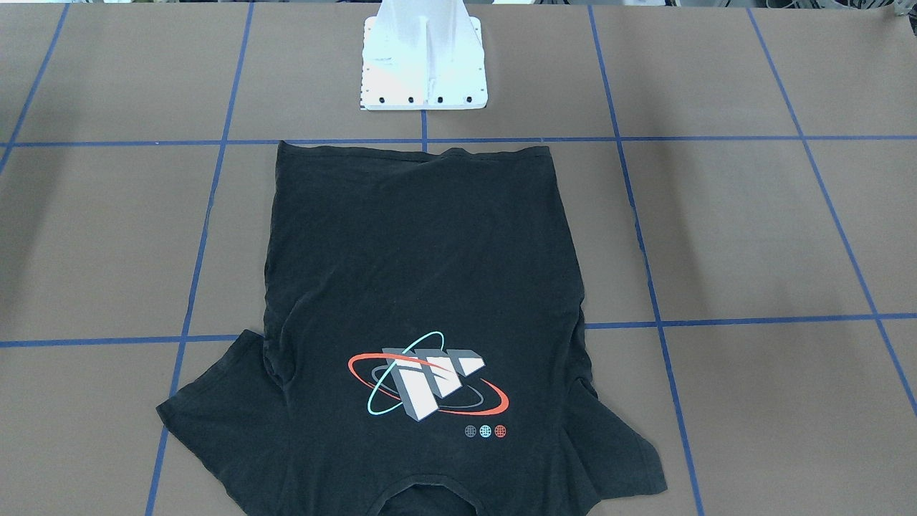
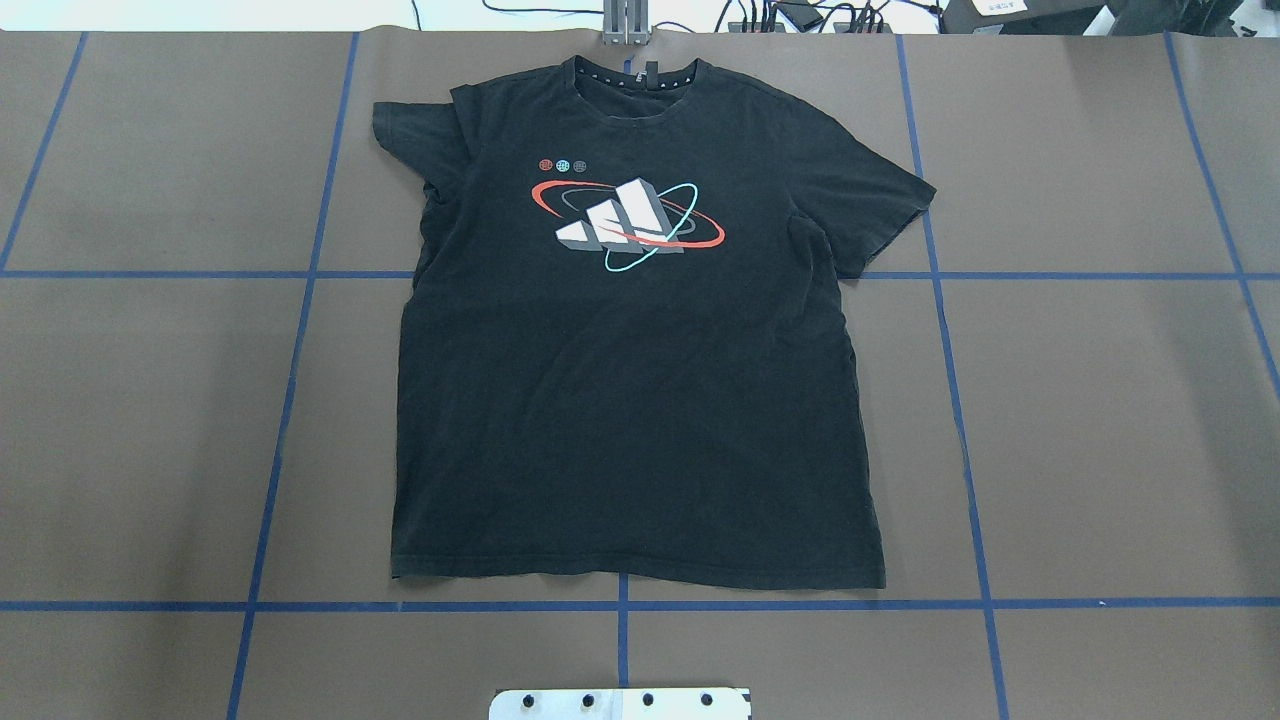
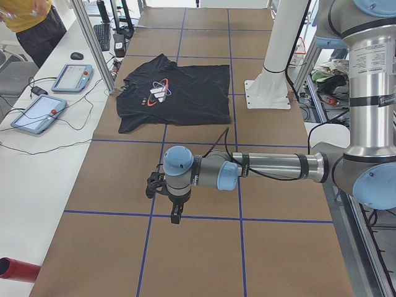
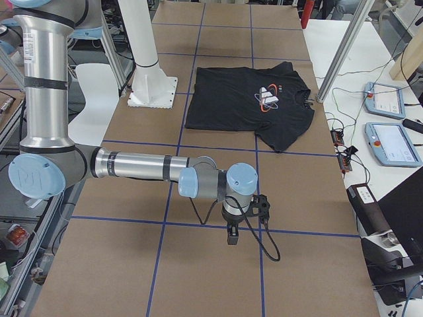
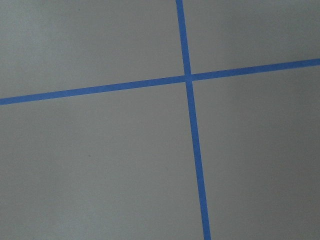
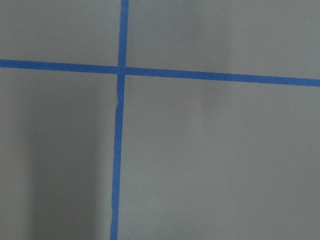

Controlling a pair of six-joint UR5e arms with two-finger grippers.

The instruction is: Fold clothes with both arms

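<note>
The black T-shirt lies spread flat on the brown table, print side up, collar at the far edge and hem toward the robot's base. It also shows in the front view and in both side views. My left gripper hangs over bare table far from the shirt, toward the table's left end. My right gripper hangs likewise toward the right end. Both show only in the side views, so I cannot tell whether they are open or shut. The wrist views hold only table and blue tape lines.
The white mounting base stands just behind the shirt's hem. Blue tape lines grid the table. A side bench along the far edge carries tablets, cables and aluminium posts. A person in yellow stands by it. A red cylinder lies near the bench's end.
</note>
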